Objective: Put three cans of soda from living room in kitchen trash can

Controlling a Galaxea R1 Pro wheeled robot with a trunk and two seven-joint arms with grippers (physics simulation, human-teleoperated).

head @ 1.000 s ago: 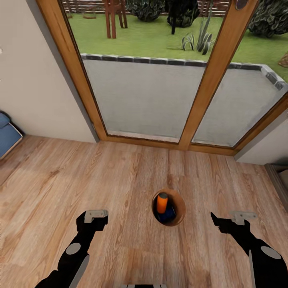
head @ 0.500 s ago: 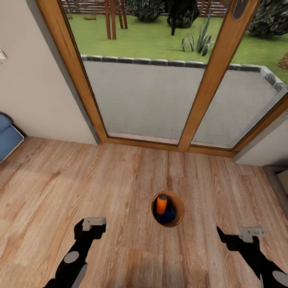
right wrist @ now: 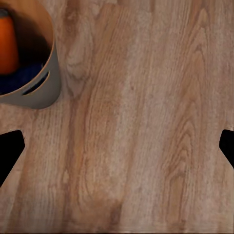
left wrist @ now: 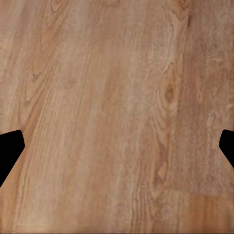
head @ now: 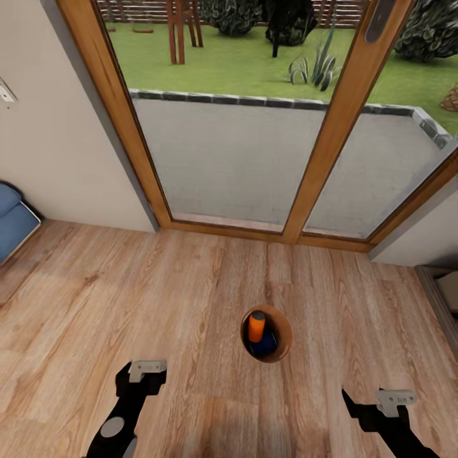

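- The small round pale grey bin with orange-brown inside [head: 266,333] stands on the plank floor [head: 191,299], holding an orange can [head: 256,326] and something dark blue, probably another can.
- Left gripper [head: 147,367] and right gripper [head: 395,398] are both spread wide and empty.
- Keep them clear of the bin before carrying it.

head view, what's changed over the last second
Both grippers, left and right, have dropped toward the picture's lower edge, the right one also outward, both open and empty. The camera shifted slightly. The trash can stays on the plank floor with an orange can inside.
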